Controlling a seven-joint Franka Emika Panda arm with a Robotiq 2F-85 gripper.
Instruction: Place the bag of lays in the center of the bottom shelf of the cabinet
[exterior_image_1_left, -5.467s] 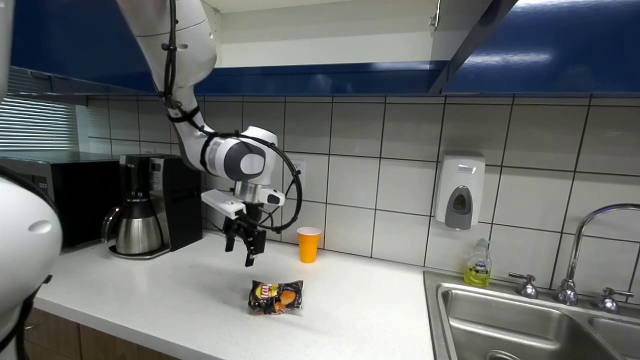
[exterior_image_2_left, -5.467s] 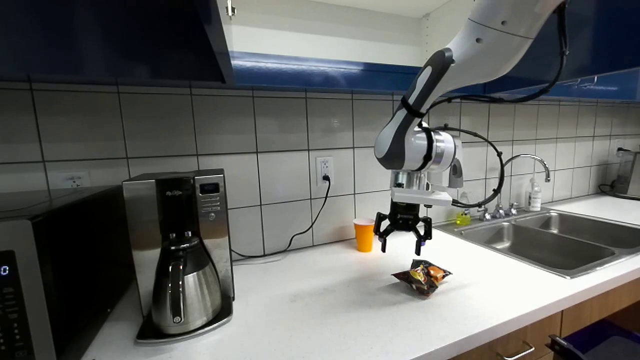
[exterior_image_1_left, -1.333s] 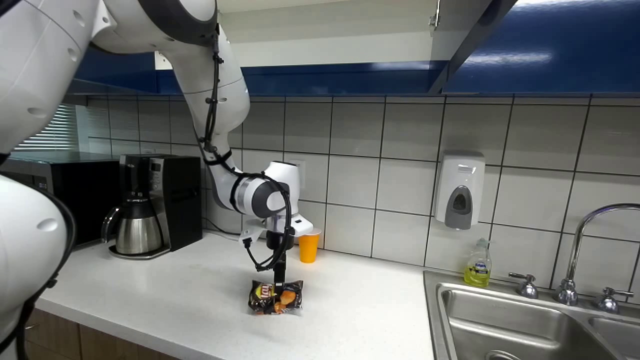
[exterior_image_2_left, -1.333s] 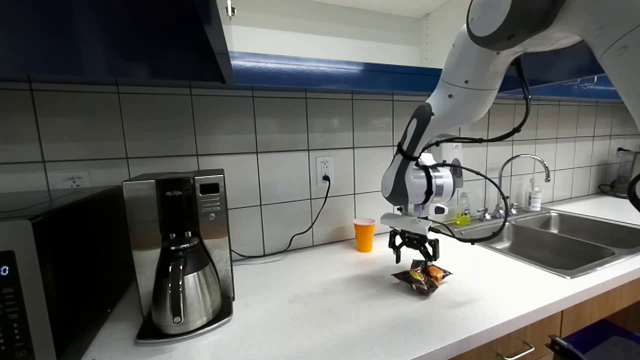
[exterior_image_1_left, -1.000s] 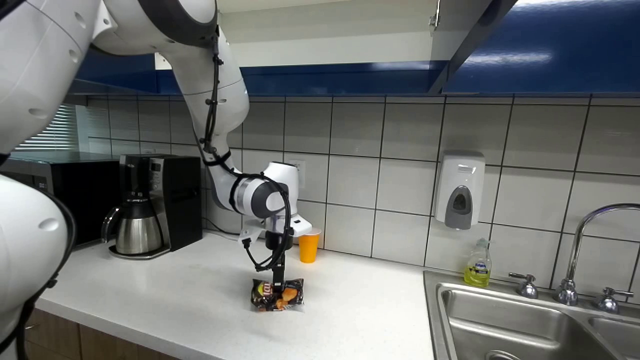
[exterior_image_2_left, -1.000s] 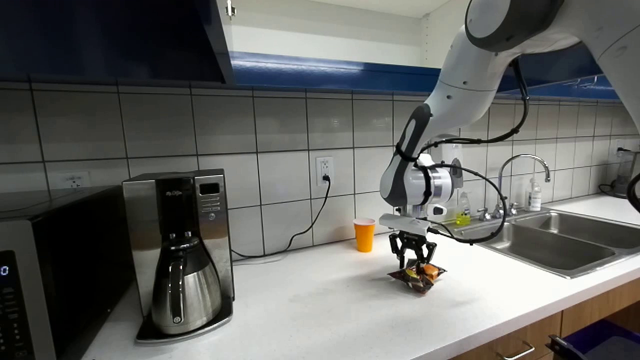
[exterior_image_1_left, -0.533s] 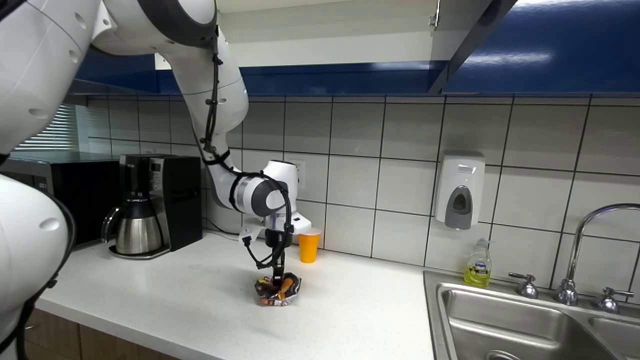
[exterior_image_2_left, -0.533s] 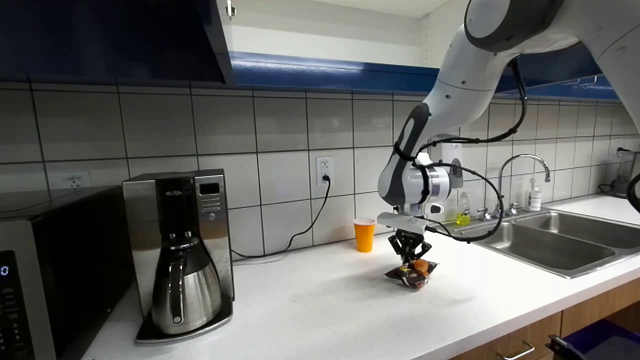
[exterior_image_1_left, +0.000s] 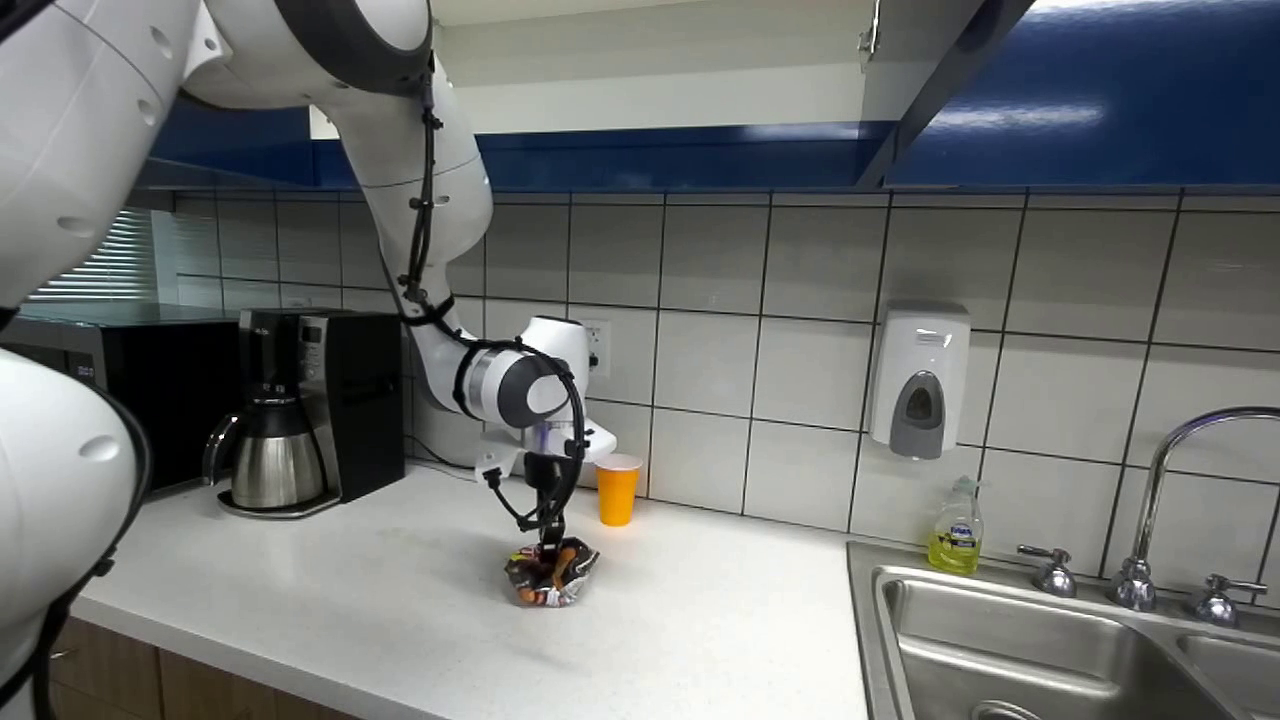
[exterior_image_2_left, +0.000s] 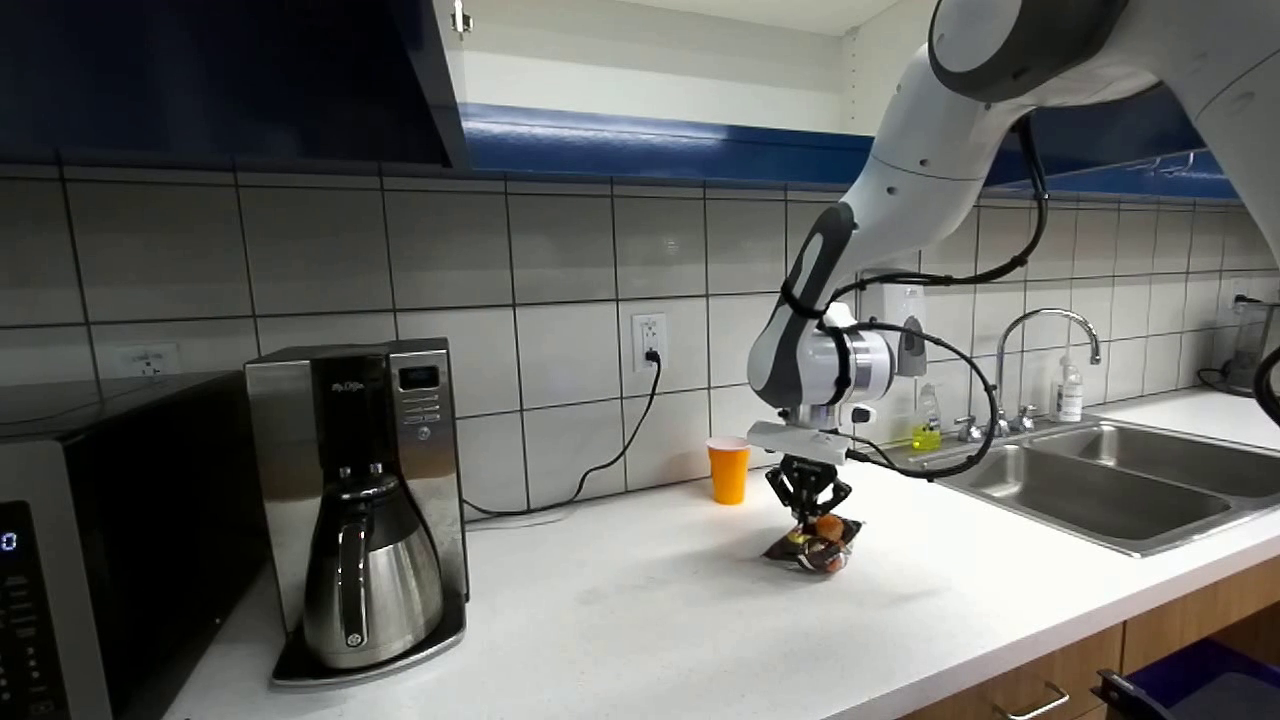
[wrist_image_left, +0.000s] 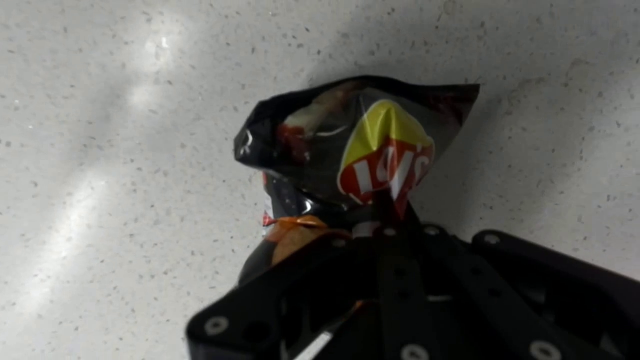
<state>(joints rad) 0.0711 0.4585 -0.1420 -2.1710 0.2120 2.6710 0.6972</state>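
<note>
In an exterior view, the black two-fingered pincer (exterior_image_1_left: 549, 556), narrowed, grips the middle of the crinkled dark bag of Lay's (exterior_image_1_left: 556, 582) with orange markings, over the white table (exterior_image_1_left: 720, 620) — whether touching, I cannot tell. In an exterior view, the bag is apart from the tapered orange cup (exterior_image_2_left: 728, 475), well below the glossy blue, white-lined wall cabinet (exterior_image_2_left: 660, 140). In the wrist view, the bag bunches where the pincer squeezes it — its red-and-yellow logo (wrist_image_left: 387, 150) creased.

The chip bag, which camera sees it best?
The wrist view: the bag of Lay's looks biggest there, and its logo is readable. Both exterior views show it small and crumpled, pinched in the gripper.
</note>
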